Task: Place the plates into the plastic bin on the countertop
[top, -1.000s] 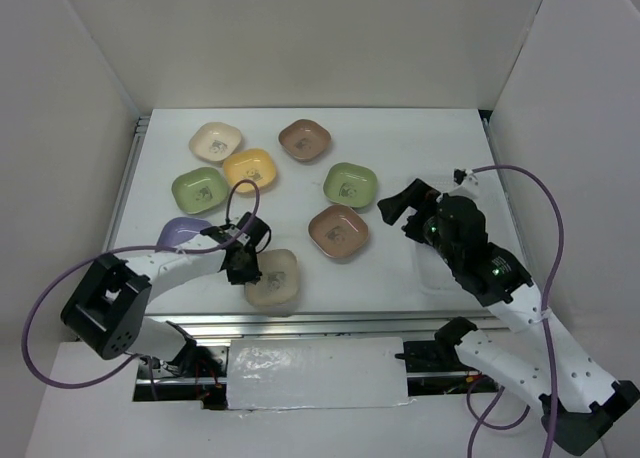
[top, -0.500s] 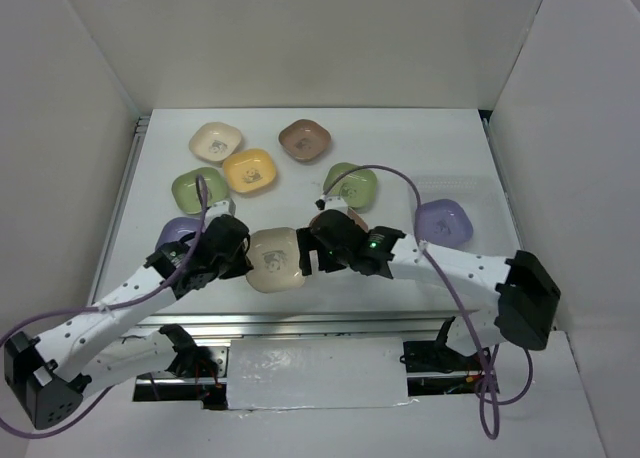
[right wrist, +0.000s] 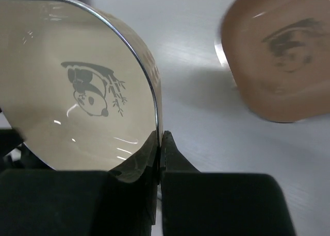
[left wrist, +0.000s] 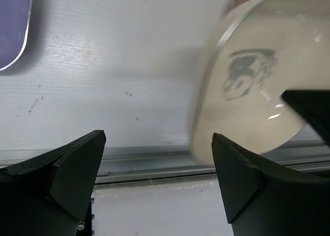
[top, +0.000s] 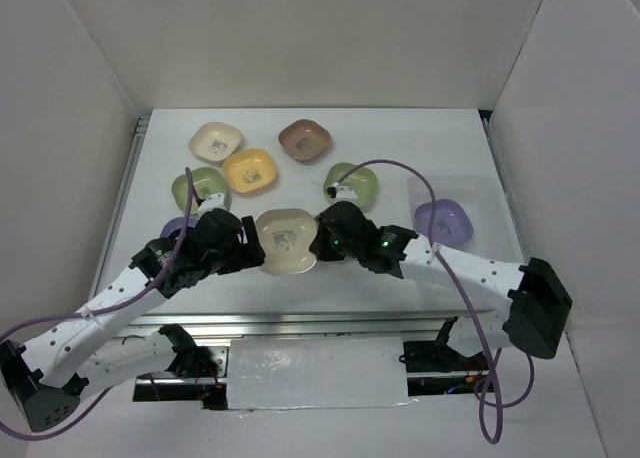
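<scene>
countertop (top: 400, 138) | plates (top: 250, 171) scattered | plastic bin (top: 478, 200) right side

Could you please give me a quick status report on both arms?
Left gripper open, beside cream plate. Right gripper shut on its rim. One lavender plate in plastic bin. Brown plate lies beneath, not touching.

filmed from high above the near edge, looking down over the whole table (top: 420, 148); filmed close from both wrists, facing the same cream plate (top: 287, 241).
</scene>
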